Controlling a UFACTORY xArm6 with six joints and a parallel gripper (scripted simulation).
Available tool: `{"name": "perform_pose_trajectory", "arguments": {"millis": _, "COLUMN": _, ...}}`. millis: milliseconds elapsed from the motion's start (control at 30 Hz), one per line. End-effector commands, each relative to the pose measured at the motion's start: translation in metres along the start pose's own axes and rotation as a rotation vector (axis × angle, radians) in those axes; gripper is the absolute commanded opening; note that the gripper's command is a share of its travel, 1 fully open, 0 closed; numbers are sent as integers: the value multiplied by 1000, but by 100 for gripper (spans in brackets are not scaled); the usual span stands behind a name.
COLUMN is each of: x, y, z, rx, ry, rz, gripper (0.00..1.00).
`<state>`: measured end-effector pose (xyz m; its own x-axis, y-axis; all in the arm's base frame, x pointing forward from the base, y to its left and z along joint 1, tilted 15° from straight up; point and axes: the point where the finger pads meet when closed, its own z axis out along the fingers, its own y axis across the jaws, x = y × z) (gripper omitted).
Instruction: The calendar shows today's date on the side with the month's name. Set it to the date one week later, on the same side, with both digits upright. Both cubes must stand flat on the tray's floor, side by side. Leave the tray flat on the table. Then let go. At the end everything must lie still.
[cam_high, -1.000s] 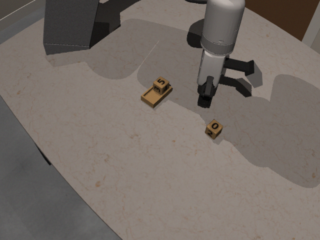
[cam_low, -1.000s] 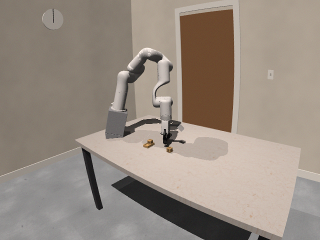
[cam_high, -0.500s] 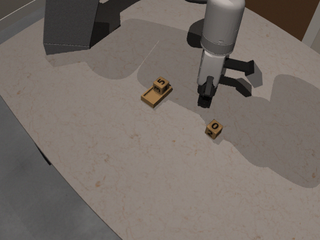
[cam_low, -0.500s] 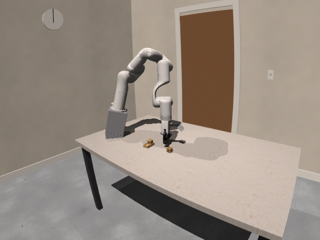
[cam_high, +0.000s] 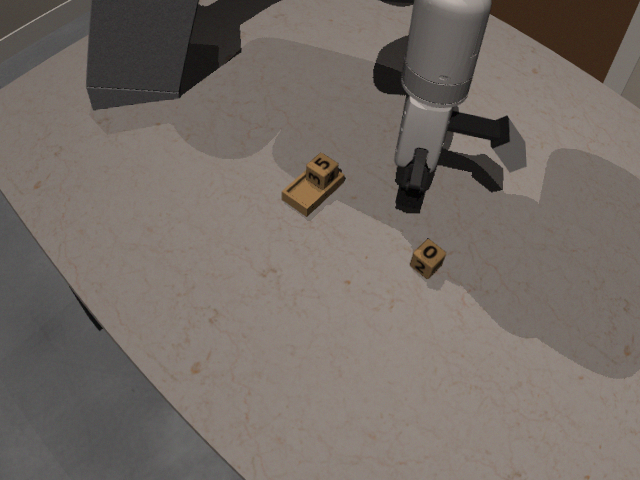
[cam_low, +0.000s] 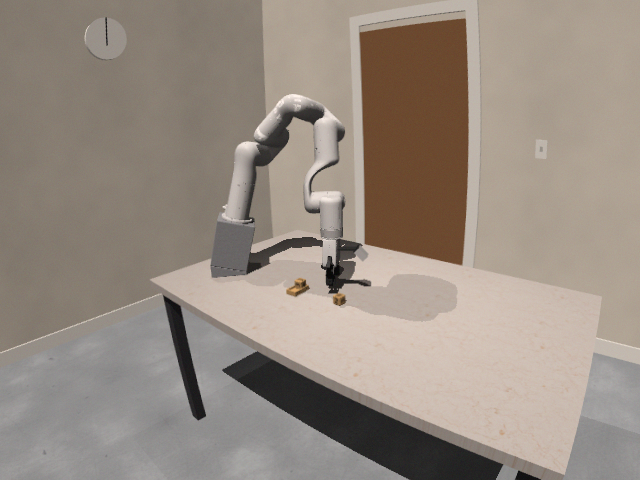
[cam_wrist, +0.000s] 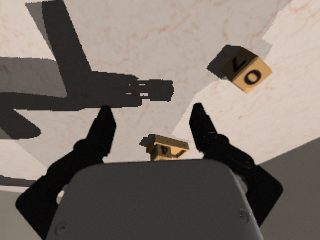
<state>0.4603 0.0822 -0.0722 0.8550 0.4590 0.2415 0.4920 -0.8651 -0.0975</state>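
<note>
A small wooden tray (cam_high: 311, 191) lies flat on the table. One wooden cube (cam_high: 321, 171) stands in its far end, with 5 on top and 3 on a side. The near half of the tray is empty. A second cube (cam_high: 428, 257) lies on the bare table to the right, with 0 on top and 2 on a side; it also shows in the wrist view (cam_wrist: 246, 69). My gripper (cam_high: 412, 187) hangs open and empty just above the table, between the tray and the loose cube. In the wrist view the gripper (cam_wrist: 152, 119) is open, with the tray and its cube (cam_wrist: 164, 148) partly hidden behind the wrist body.
The arm's grey base block (cam_high: 139, 49) stands at the far left of the table. The table's edge (cam_high: 129, 356) runs along the left and front. In the exterior view the tray (cam_low: 295, 289) and loose cube (cam_low: 339, 299) sit near the table's far side.
</note>
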Motion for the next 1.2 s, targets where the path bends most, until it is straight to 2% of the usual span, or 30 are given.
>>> {"name": "perform_pose_trajectory", "arguments": {"millis": 0, "x": 2, "y": 1, "z": -11, "rx": -2, "ry": 3, "rz": 0, "gripper": 100}}
{"name": "perform_pose_trajectory", "arguments": {"millis": 400, "x": 2, "y": 1, "z": -52, "rx": -2, "ry": 3, "rz": 0, "gripper": 100}}
{"name": "perform_pose_trajectory", "arguments": {"millis": 1167, "x": 2, "y": 2, "z": -54, "rx": -1, "ry": 3, "rz": 33, "gripper": 100}}
